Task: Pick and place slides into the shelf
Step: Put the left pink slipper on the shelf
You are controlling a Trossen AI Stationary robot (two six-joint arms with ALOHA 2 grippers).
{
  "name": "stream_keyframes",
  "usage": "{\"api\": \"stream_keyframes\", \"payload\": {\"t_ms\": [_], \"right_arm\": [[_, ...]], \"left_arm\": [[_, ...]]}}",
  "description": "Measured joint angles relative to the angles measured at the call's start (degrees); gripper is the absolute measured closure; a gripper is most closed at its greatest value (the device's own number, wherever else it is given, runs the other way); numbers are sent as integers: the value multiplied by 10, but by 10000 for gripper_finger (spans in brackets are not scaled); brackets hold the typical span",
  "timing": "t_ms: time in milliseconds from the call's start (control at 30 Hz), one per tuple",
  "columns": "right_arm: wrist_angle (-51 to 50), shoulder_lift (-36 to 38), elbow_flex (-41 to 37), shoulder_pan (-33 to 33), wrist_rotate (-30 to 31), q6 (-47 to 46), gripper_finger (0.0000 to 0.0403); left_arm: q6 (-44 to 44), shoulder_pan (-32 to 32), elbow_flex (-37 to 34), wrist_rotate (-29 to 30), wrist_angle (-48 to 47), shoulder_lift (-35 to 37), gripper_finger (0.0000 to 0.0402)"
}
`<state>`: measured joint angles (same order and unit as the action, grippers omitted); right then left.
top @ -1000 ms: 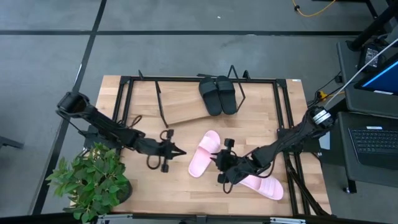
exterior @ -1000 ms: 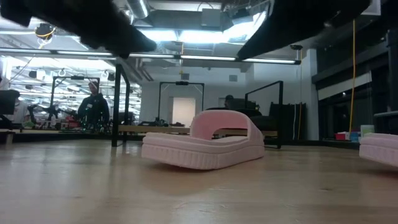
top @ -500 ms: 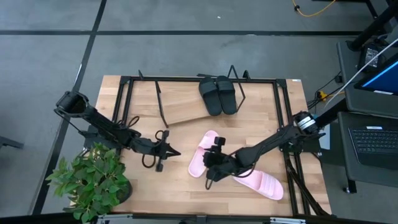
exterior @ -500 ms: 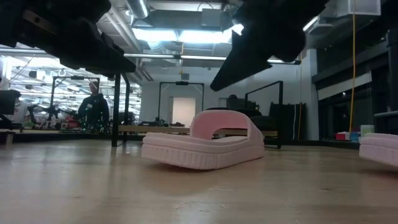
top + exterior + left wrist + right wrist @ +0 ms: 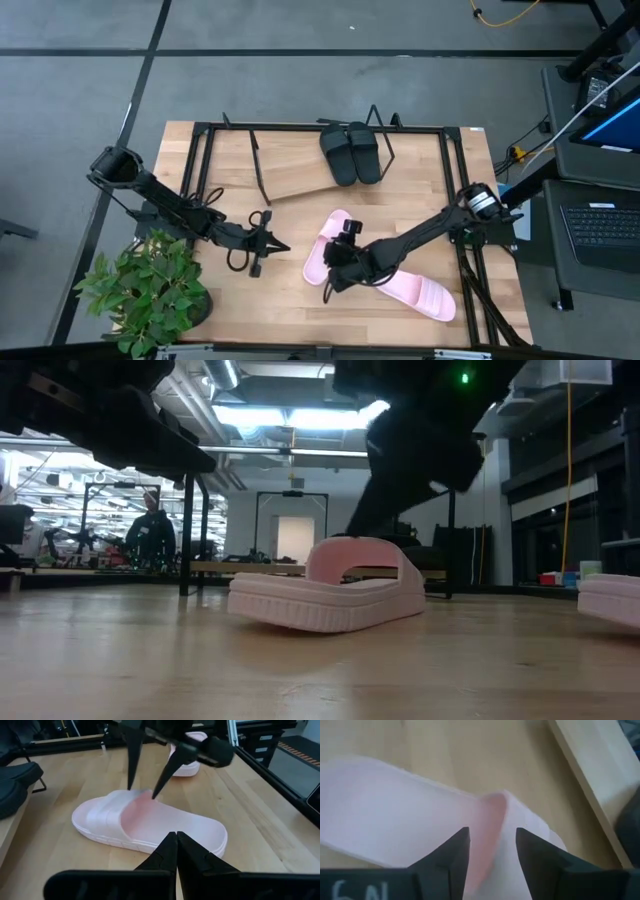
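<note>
Two black slides (image 5: 350, 152) lie side by side on the right part of the slanted wooden shelf (image 5: 300, 180). One pink slide (image 5: 328, 245) (image 5: 145, 822) rests sole-down at mid-table. A second pink slide (image 5: 418, 294) lies nearer the front right. My right gripper (image 5: 142, 792) (image 5: 330, 260) is open and slants down over the first pink slide. Its fingertips stand at the heel-side edge of the strap (image 5: 492, 802). My left gripper (image 5: 176, 842) (image 5: 285, 245) is shut, holds nothing, and points at that slide from the table's left. My right gripper's two fingertips (image 5: 131, 786) come down from above at the strap's heel-side edge (image 5: 142, 797), one on either side of it. Whether they touch the strap, I cannot tell. The slide lies flat on the table.
A potted plant (image 5: 150, 290) stands at the near left corner. A black metal frame (image 5: 200, 130) runs around the table's far part and its sides. A laptop (image 5: 605, 225) sits off the table's right. A person (image 5: 150, 525) stands far back in the room.
My right gripper has gone toward the table's left, over the middle pink slide, sunk lower and tipped its fingers more steeply down. My left gripper has drawn back a little toward the table's left and sunk slightly. Neither pink slide has moved.
</note>
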<state>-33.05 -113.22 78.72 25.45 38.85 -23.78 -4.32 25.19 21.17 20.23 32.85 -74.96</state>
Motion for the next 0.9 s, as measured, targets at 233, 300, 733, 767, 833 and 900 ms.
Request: {"api": "stream_keyframes", "payload": {"t_ms": [233,300,733,767,833,900], "right_arm": [[-50,-9,-2,-19,-16,-30,240],[-59,-11,-3,-20,-25,-30,240],[-116,-10,-3,-20,-25,-27,270],[-119,-10,-3,-20,-25,-27,281],[-121,-10,-3,-20,-25,-27,304],[-121,-10,-3,-20,-25,-27,330]], "left_arm": [[0,0,0,0,1,0,402],[0,1,0,0,2,0,401],[-1,1,0,0,2,0,402],[-1,1,0,0,2,0,402],[-1,1,0,0,2,0,402],[-1,1,0,0,2,0,402]]}}
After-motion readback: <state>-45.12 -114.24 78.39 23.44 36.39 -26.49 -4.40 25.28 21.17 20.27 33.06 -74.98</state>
